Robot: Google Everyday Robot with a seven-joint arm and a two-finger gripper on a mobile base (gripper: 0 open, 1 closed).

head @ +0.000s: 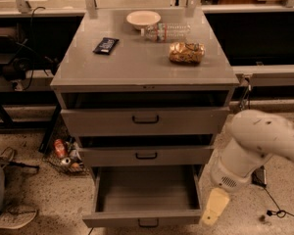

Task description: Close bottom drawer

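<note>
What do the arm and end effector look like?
The arm is smooth white, with bulbous rounded shells and a small perforated patch near the wrist. The end effector is pale cream and tapered, low right beside the bottom drawer front. No cables visible on either.

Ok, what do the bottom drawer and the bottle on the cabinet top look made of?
Bottom drawer: probably painted grey metal, with flat matte panels and thin walls. Bottle: clear plastic, see-through with a label band. The gripper, seemingly cream plastic, hangs just outside the drawer's front corner.
</note>
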